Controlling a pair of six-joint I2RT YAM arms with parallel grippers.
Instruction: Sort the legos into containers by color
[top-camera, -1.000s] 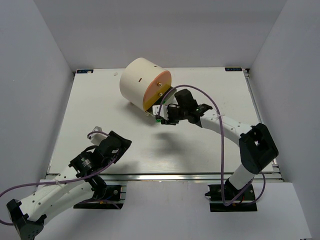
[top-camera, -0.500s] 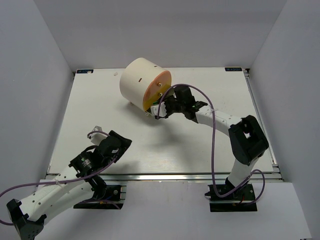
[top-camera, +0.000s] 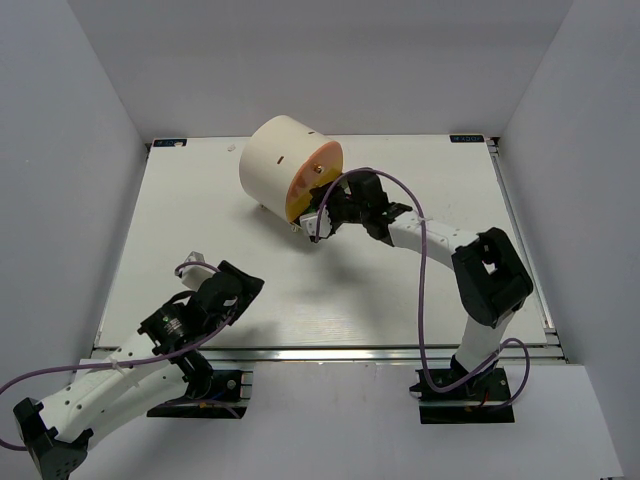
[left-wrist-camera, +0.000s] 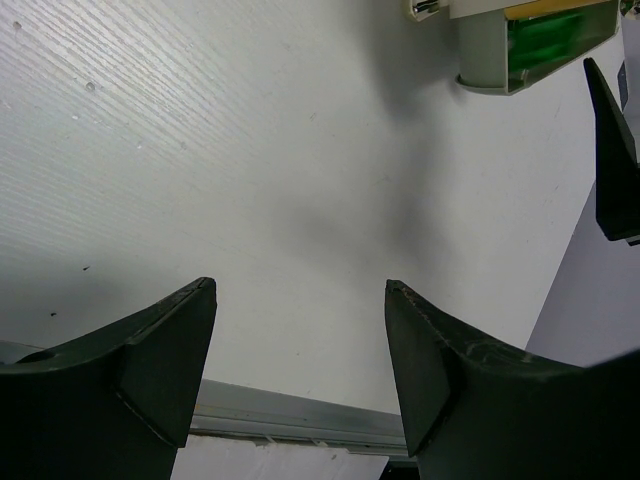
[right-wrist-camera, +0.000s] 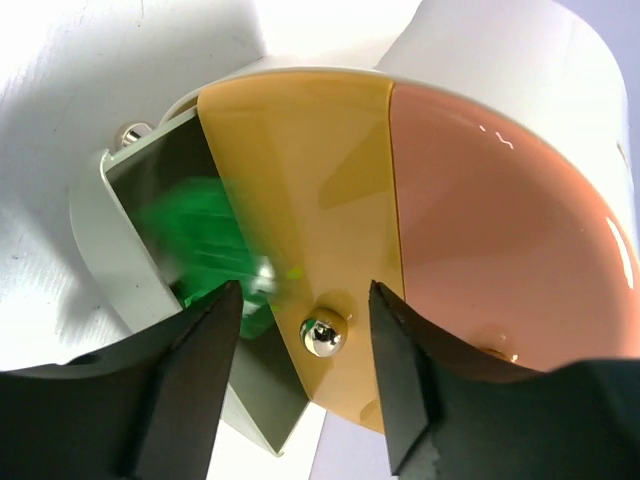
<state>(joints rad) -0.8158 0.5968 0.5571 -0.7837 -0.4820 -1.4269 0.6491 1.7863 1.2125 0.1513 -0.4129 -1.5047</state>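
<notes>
**Legos** (right-wrist-camera: 205, 245): green and blurred, so the count cannot be read. They lie inside the pulled-out olive-grey drawer (right-wrist-camera: 115, 235) at the lower front of the drum (top-camera: 272, 160).

**Orange drawer** (right-wrist-camera: 290, 190): shut, directly beside the open drawer on the drum's face. A brass knob (right-wrist-camera: 322, 337) sits near its lower edge. A salmon-pink panel (right-wrist-camera: 500, 200) comes next along the same face.

**Right end effector** (right-wrist-camera: 303, 300): released and gripping nothing. Its fingers are spread with one on each side of the brass knob, close to the drum's face, and no contact with the knob is visible.

**Right arm**: reaches from its base across the tabletop (top-camera: 200, 220) to the drum's front. The elbow is raised to the right of the drum, and a purple cable (top-camera: 420, 310) loops over the forearm.

**Left end effector** (left-wrist-camera: 300, 295): released and empty, with its fingers apart over bare tabletop, well apart from the drum.

**Left arm**: folded low beside its base.

**Change from one second ago**:
- The right end effector has moved in against the drum's front.
- The right elbow has drawn nearer the drum and stands more upright.
- The left arm and the drum are unchanged.
</notes>
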